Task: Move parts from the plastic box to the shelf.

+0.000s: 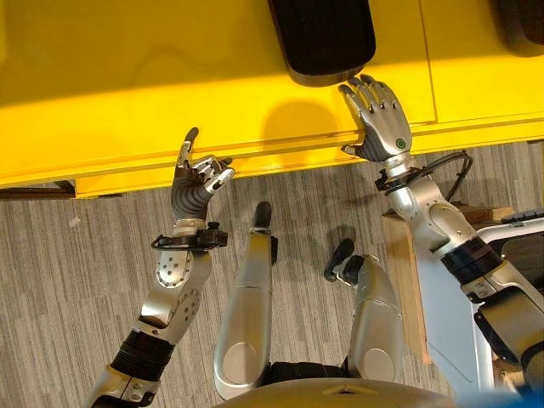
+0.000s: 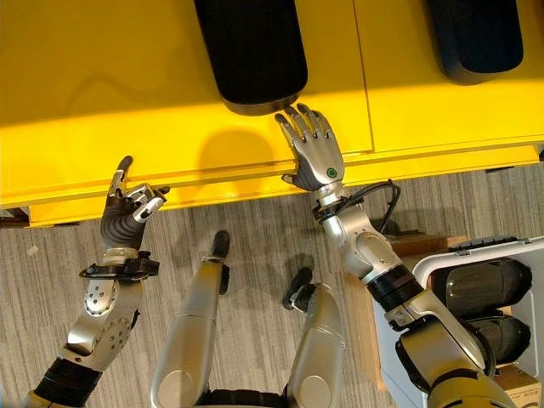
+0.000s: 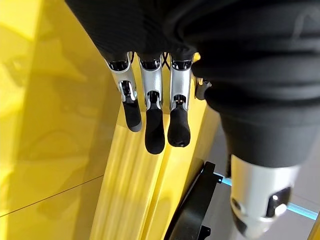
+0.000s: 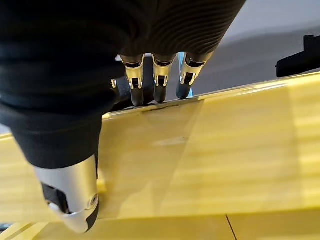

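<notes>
Closest to my eyes is my left hand (image 1: pixel 197 183), raised near the front edge of the yellow shelf (image 1: pixel 127 93) with its fingers loosely spread and nothing between them. Across from it my right hand (image 2: pixel 314 153) hovers flat above the shelf's front edge, fingers straight and apart, their tips just short of the dark oval part (image 2: pixel 251 51) that already sits there. That hand carries nothing either; in its wrist view its fingers (image 4: pixel 159 82) are by the shelf's front edge, bare.

Outward from the right hand, a second dark part (image 2: pixel 476 34) rests farther along the shelf. Low on my right stands the white plastic box (image 2: pixel 442 265), and inside it lie more dark parts (image 2: pixel 480 287) waiting to be moved.

I judge that one placement is done and the next step is going back to the box. Trouble could come as I pull the right hand away: if the fingertips catch the near end of the oval part, they may drag it toward the shelf's edge. Swinging my right arm down to the box, I could also knock the box's rim, since the box sits close under my forearm.
</notes>
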You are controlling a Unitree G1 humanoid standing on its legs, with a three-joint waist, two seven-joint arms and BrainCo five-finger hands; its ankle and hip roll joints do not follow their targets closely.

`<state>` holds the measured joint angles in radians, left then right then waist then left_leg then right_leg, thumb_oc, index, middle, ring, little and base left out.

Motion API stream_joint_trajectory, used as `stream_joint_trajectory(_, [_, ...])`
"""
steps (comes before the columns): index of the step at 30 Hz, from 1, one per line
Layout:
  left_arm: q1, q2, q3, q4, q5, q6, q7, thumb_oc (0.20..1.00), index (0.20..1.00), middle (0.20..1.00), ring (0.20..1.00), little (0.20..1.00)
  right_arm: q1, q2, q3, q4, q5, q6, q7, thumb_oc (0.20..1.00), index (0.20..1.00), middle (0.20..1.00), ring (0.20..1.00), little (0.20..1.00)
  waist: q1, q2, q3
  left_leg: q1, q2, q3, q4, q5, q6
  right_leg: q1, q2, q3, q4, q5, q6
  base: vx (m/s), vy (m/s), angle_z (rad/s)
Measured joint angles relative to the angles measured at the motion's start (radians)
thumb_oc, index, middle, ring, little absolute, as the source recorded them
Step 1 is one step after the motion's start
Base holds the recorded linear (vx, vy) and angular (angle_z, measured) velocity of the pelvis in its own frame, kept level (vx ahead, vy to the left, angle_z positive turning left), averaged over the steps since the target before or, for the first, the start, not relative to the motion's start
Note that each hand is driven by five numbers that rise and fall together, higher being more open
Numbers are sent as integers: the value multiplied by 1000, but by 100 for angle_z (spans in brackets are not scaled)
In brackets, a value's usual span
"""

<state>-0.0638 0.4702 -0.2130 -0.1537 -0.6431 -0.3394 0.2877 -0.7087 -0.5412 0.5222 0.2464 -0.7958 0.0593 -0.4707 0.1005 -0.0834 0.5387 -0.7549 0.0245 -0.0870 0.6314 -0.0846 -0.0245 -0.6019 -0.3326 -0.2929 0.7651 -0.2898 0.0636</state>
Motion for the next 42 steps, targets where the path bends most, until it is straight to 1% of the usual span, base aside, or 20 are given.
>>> stream_joint_trajectory(7, [-3,-10,1,2,-5,0,1,1000,1000,1000,1000,1000,-10,24,2,19,18,2,-7,1000,1000,1000,1000,1000,0,2,-1,2,3,0,-2,-4,-7,0,0,1,0,0,-1,0,0,0])
stream_joint_trajectory(15, [-2,-12,0,5,-13,1,1,1000,1000,1000,1000,1000,-36,24,24,39,39,3,-7,1000,1000,1000,1000,1000,0,5,-2,5,6,-1,-10,0,-13,-2,0,0,0,1,-3,0,0,0])
stream_joint_trajectory(23, [-2,-12,1,19,-13,1,1,1000,1000,1000,1000,1000,-44,25,38,41,47,4,-9,1000,1000,1000,1000,1000,1,20,-6,7,9,-1,-18,4,-17,-3,3,-1,1,-1,-8,0,0,0])
stream_joint_trajectory(32, [-2,-12,1,19,-14,1,1,1000,1000,1000,1000,1000,-50,31,43,41,49,7,-7,1000,1000,1000,1000,1000,1,23,-7,7,10,-1,-20,5,-19,-6,3,-1,2,-2,-9,0,0,0])
stream_joint_trajectory(42, [0,-12,1,20,-14,2,1,1000,1000,1000,1000,1000,-74,31,64,44,68,11,-6,1000,1000,1000,1000,1000,2,34,-9,5,11,-3,-28,9,-25,-15,9,0,7,-5,-15,0,0,0])
